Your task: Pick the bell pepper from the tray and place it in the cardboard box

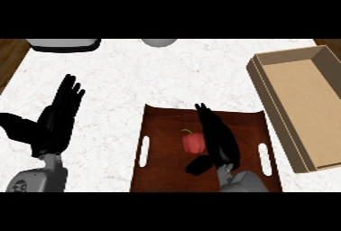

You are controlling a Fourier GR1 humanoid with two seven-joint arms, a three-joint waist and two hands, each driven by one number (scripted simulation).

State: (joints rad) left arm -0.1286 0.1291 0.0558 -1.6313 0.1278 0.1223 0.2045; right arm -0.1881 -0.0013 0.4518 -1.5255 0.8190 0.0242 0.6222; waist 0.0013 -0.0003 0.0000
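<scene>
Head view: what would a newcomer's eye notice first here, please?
First the red bell pepper, lying on the dark brown tray at the counter's near middle, with the right robot hand open right beside it, fingers straight. Next the cardboard box, open at the right. The left robot hand rests open at the left.

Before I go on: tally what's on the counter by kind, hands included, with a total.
Bell pepper, red: 1
Tray, brown: 1
Cardboard box: 1
Robot hands, black: 2 (left robot hand, right robot hand)
Partly cut-off items at the far edge: 2 (dark-rimmed item, grey round item)
Total: 7
</scene>
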